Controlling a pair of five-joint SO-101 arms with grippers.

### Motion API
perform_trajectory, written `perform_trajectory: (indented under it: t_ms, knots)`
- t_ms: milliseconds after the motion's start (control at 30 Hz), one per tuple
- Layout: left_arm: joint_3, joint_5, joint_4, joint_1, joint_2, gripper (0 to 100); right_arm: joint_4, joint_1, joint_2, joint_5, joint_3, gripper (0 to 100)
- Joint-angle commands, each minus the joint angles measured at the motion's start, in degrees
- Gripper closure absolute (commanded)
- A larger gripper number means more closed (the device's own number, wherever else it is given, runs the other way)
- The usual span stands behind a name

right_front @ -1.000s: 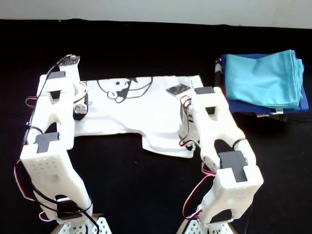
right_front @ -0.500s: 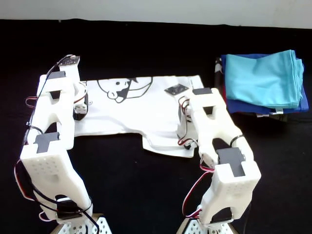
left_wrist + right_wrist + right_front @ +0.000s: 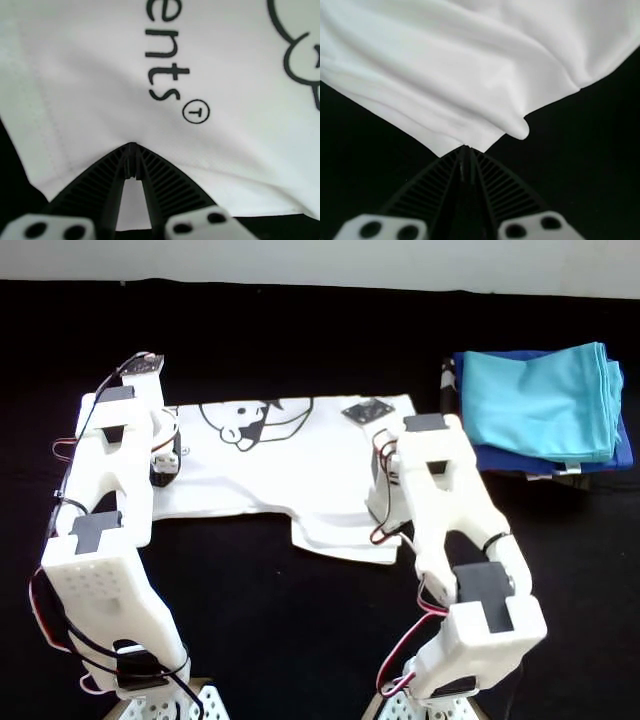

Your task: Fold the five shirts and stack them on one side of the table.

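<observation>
A white shirt [image 3: 290,475] with a black print lies spread on the black table [image 3: 300,330], its near right part hanging out as a flap [image 3: 345,540]. The left arm [image 3: 115,460] stands over the shirt's left edge. In the left wrist view my left gripper [image 3: 131,150] is shut, its tips pinching the white shirt [image 3: 100,75] beside the printed letters. The right arm [image 3: 435,480] is over the shirt's right side. My right gripper [image 3: 465,151] is shut on the edge of the white shirt [image 3: 450,75], which rises in soft folds from the tips.
A stack of folded shirts sits at the right side of the table, a cyan one [image 3: 545,400] on top of a blue one [image 3: 520,458]. Bare black table lies in front of the shirt between the two arm bases.
The right arm has shifted slightly toward the far right, over the shirt's right edge. The left arm and the shirt's outline have hardly moved.
</observation>
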Motion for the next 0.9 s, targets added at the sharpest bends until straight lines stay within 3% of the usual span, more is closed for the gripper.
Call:
perform_trajectory:
  t_ms: [0,133,300,600,733,867]
  knots:
    - [-0.04,0.09,-1.14,0.40,0.22,99,1.54,0.48,-4.26,0.53,0.04,99.2]
    - [-0.04,0.09,-1.14,0.40,0.22,99,0.04,0.48,-3.91,0.35,0.13,97.2]
    - [-0.04,0.09,-1.14,0.40,0.22,99,-1.27,0.40,2.15,0.35,-0.13,83.2]
    - [-0.04,0.09,-1.14,0.40,0.22,99,-3.74,0.31,6.20,0.18,-0.22,88.8]
    - [-0.04,0.09,-1.14,0.40,0.22,99,-5.05,0.57,6.37,0.18,-0.13,99.5]
    - [-0.04,0.09,-1.14,0.40,0.22,99,-4.62,0.57,6.20,0.18,-0.13,99.4]
